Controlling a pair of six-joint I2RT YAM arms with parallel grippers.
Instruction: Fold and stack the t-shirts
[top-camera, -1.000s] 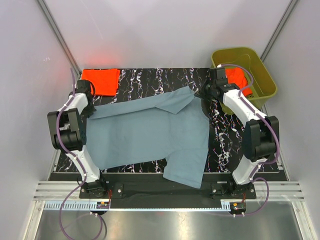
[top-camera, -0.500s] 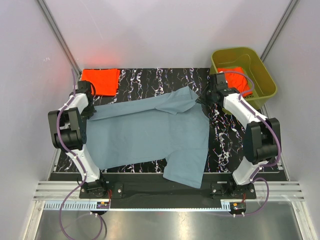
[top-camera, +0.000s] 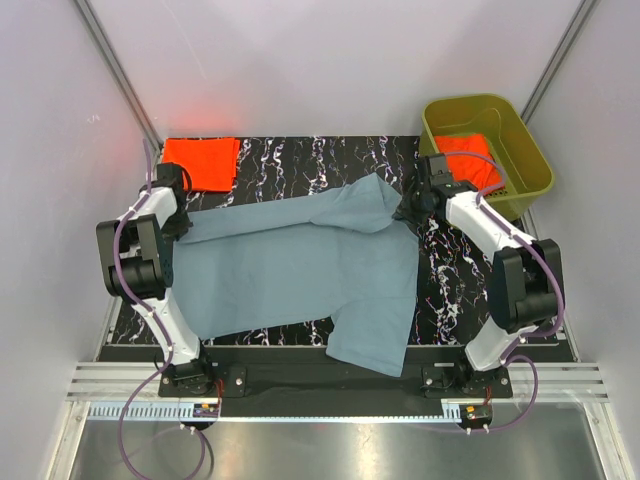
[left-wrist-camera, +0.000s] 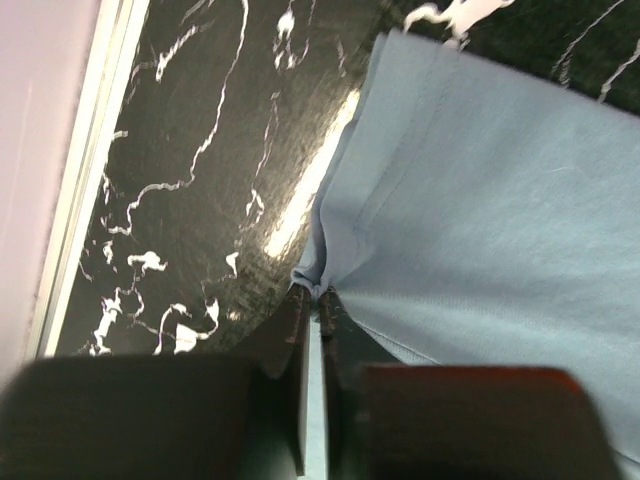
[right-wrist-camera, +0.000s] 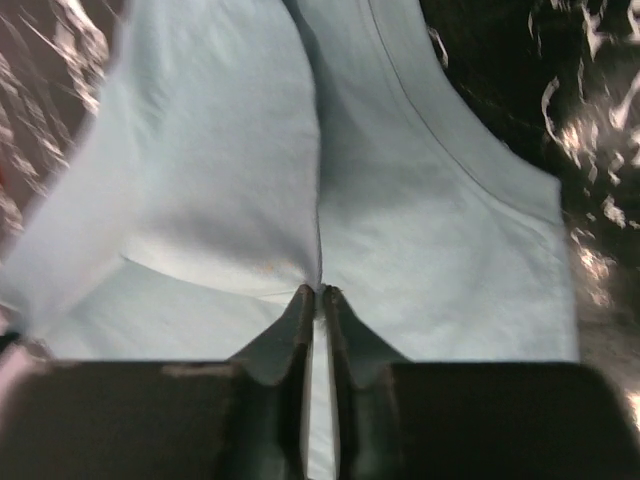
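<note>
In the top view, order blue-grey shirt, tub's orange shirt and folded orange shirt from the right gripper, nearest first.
1. Blue-grey shirt, pinched in the right gripper.
2. Orange shirt in the tub, far right.
3. Folded orange shirt, far left corner.

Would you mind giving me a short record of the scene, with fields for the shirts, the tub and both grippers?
surface: black marbled table
blue-grey t-shirt: spread out across the table
left gripper: shut on the blue-grey t-shirt's edge, far left
right gripper: shut on the blue-grey t-shirt's edge, far right
folded orange-red t-shirt: far left corner of the table
loose orange-red t-shirt: inside the tub
olive-green tub: far right corner
</note>
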